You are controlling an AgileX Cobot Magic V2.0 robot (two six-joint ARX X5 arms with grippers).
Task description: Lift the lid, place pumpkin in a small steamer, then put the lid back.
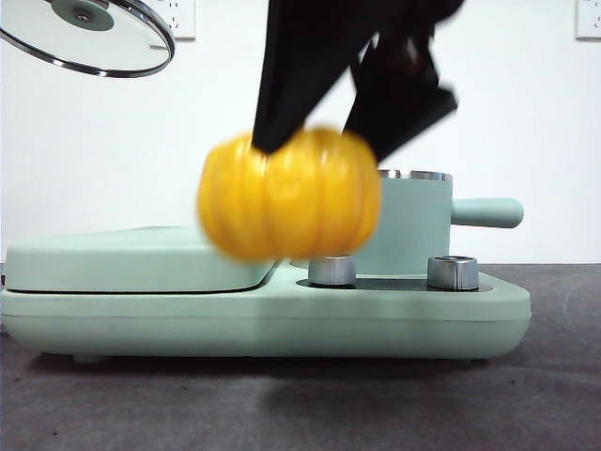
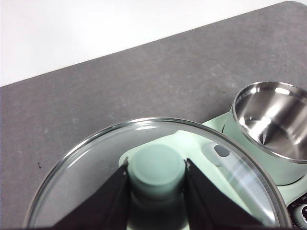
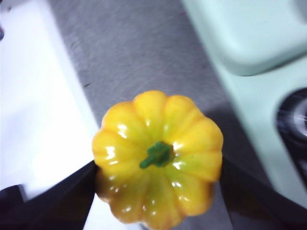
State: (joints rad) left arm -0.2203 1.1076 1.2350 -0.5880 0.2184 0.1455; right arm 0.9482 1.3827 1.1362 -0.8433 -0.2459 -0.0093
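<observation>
Pumpkin (image 1: 289,194), pinched in the right gripper's (image 3: 156,201) jaws, hangs before the steamer (image 1: 413,221) and needs centring over its rim while the left gripper (image 2: 157,191) holds the lid (image 1: 89,33) clamped by its knob aloft.

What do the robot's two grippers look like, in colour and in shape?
Both are black. The left gripper shows two flat, matte, wedge-shaped jaws that narrow toward their tips. The right gripper shows two dark jaws, blurred. In the front view it is a large angular black form. No cables or markings are visible.
</observation>
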